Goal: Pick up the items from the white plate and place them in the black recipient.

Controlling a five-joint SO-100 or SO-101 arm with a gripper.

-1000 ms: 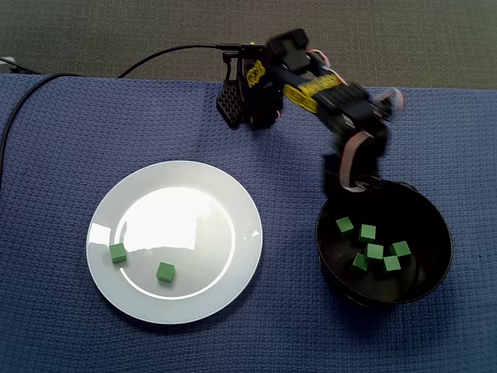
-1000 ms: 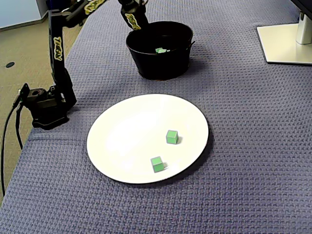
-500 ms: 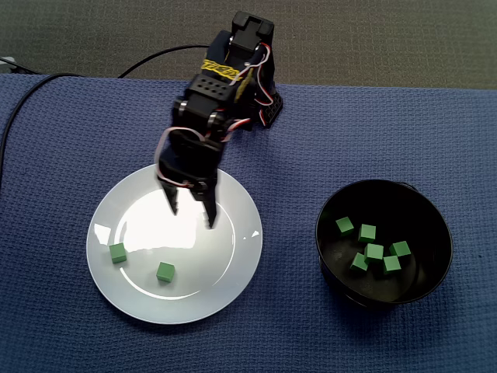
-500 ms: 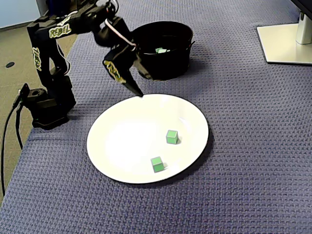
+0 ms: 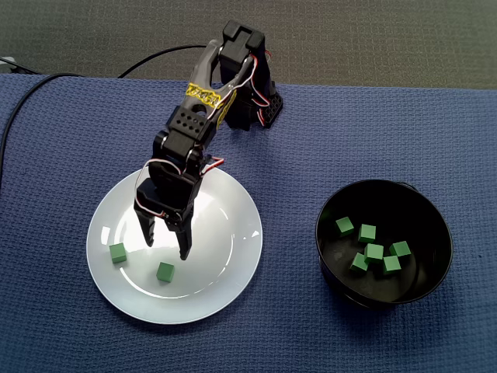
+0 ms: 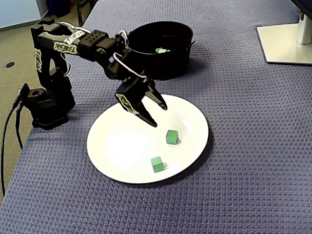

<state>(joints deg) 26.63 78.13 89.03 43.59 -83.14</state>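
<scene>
Only unreadable yellow lettering (image 6: 125,101) on hand (image 6: 160,116)

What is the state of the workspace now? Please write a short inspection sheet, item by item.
Surface: blue woven cloth.
Job's things: white plate with two green cubes; black bowl holding six more cubes.
Clutter: nothing seen.
Grippers: one gripper, open and empty, over the plate near the cubes.
Cables: black cable at the far edge.
Surroundings: grey carpet; white stand base.
</scene>
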